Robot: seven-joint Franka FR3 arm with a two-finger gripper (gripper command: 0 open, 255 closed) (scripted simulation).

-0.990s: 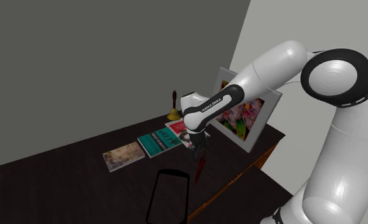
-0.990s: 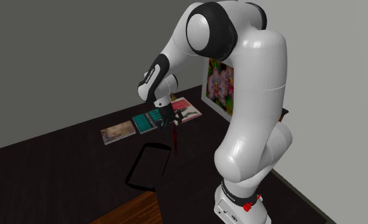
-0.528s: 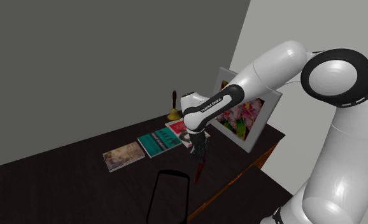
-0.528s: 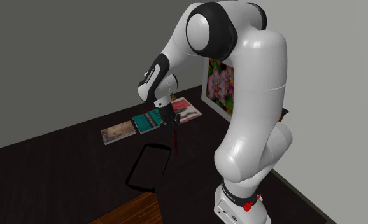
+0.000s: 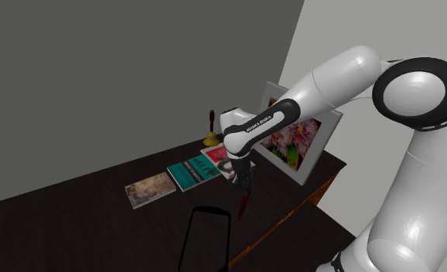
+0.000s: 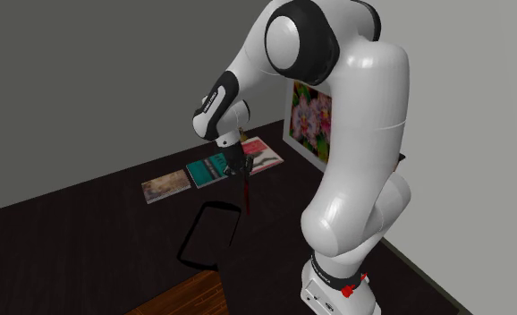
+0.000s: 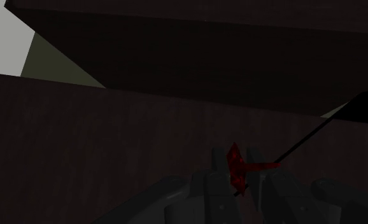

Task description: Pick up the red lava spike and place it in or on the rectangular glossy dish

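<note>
The red lava spike hangs point-down just over the dark table, and my gripper is shut on its upper end. In the second exterior view, the gripper holds the spike beside the far corner of the black rectangular dish. That dish lies flat on the table, toward the shoulder view's lower left of the spike. The wrist view has the red spike clasped between the two black fingers of the gripper, with dark tabletop beyond.
Three flat books lie in a row behind the gripper. A brass bell stands at the table's back. A framed flower picture leans on the wall. The table edge runs close to the arm's stand.
The fingers have closed on the spike since a second ago. The arm's upper links have risen a little, and the gripper with the spike has barely shifted.
</note>
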